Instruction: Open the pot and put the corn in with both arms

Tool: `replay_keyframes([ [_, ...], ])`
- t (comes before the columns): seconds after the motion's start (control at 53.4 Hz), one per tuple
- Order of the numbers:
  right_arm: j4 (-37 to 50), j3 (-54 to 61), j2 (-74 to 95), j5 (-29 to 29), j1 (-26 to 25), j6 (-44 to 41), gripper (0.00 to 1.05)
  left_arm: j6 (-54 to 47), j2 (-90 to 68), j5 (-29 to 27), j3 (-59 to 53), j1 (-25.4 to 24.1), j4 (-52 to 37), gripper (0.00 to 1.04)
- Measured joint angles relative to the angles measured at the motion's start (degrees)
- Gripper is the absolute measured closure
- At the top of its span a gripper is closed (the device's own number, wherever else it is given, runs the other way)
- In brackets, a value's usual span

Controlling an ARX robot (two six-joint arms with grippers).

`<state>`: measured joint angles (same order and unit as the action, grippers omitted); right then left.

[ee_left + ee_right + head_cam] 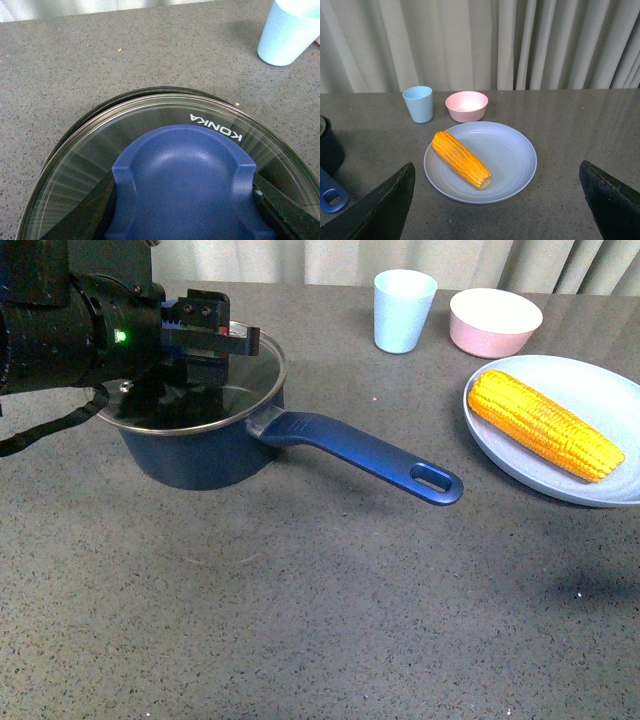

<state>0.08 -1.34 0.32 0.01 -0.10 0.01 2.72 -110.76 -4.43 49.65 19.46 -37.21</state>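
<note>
The blue knob point(182, 165) of the glass lid point(150, 112) fills the left wrist view. The left gripper point(184, 180) is closed onto it, one dark finger point(95, 210) pressed against each flank. The lid, lettered KONKA, spreads out around and below those fingers. Directly under this gripper is the pot point(200, 455), its dark blue wall showing beneath the lid's metal rim. From the front the rim looks a little tilted. Whether it has left the pot cannot be told. The pot's long handle point(360, 452) runs out from below the left gripper toward the robot's right and toward the camera, and its oval hole is clear of everything.

The right gripper point(497, 163) is spread wide with nothing between its fingers. It hangs above the grey table point(300, 620). The corn point(461, 160) lies ahead of and below it, inside the span of the fingers. It lies aslant on a pale blue plate point(520, 150), touching neither finger.

Beyond the plate, farther from this gripper, are a light blue cup point(418, 104) and a pink bowl point(466, 106), just beside each other. The corn is well apart from the left gripper, out past the end of the handle on the robot's right.
</note>
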Motion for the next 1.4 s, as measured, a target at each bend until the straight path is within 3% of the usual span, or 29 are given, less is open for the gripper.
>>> replay_keyframes([
  [0.225,0.0,0.0,0.0,0.0,0.0,0.0,0.09,0.3,9.3,0.9,-1.0,-3.9,2.4,0.52],
  [0.543,0.0,0.0,0.0,0.0,0.0,0.0,0.09,-2.1,9.9,0.5,-3.9,-18.5,-1.3,0.52],
  [0.767,0.0,0.0,0.0,0.0,0.0,0.0,0.09,-3.0,5.0,1.2,-5.0,-25.4,-7.0,0.52],
  [1.03,0.0,0.0,0.0,0.0,0.0,0.0,0.09,-2.4,-2.2,2.4,-5.9,-28.2,-13.3,0.52],
  [1.404,0.0,0.0,0.0,0.0,0.0,0.0,0.09,-0.5,-10.8,2.1,-6.0,-28.4,-20.6,0.52],
])
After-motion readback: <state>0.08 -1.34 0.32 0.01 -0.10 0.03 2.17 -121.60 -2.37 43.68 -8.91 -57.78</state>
